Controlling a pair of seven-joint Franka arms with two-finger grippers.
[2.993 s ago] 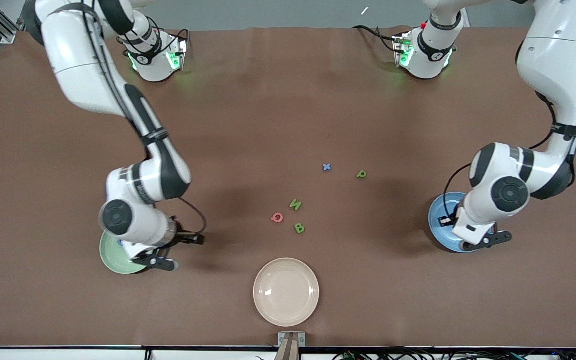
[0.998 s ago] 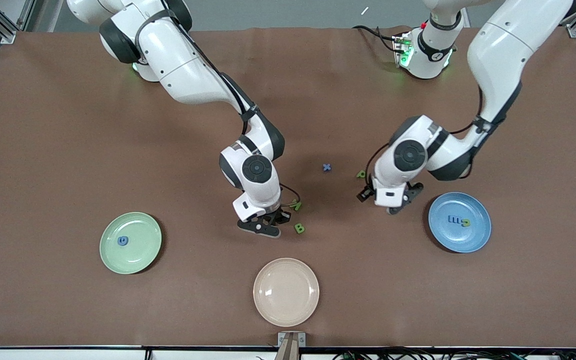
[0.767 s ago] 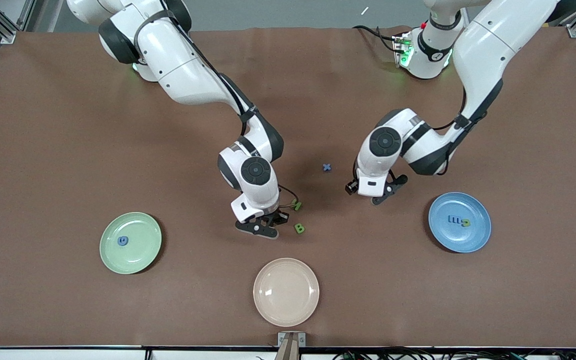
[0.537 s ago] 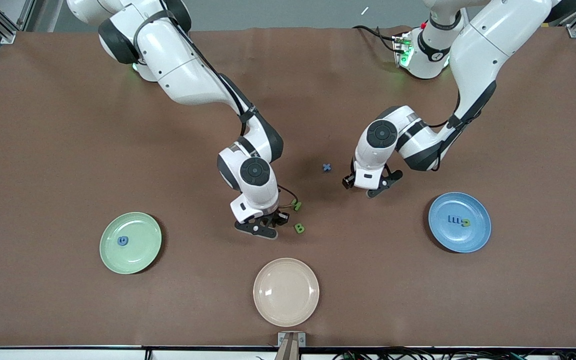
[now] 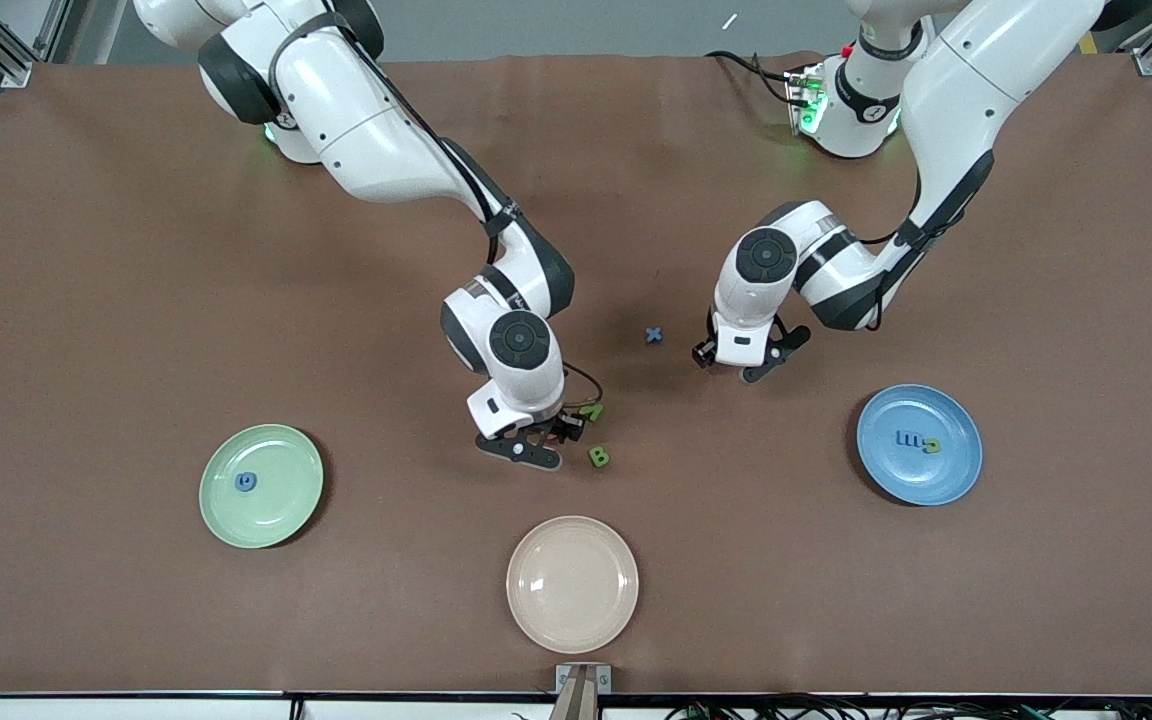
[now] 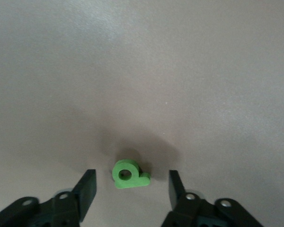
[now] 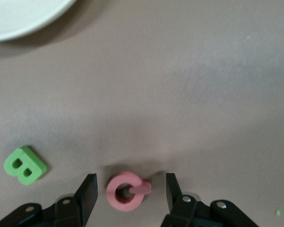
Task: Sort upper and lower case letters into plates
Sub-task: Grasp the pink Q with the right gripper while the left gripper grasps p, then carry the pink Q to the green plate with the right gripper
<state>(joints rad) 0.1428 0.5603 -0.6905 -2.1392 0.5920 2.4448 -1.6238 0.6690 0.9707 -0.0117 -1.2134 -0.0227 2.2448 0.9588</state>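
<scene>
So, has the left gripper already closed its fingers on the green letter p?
No: in the left wrist view the left gripper is open, and the green p lies on the table between its fingers with gaps on both sides.

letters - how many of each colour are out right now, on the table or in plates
blue: 3 (G, m, x)
green: 4 (N, B, n, p)
pink: 1 (Q)
total: 8
</scene>
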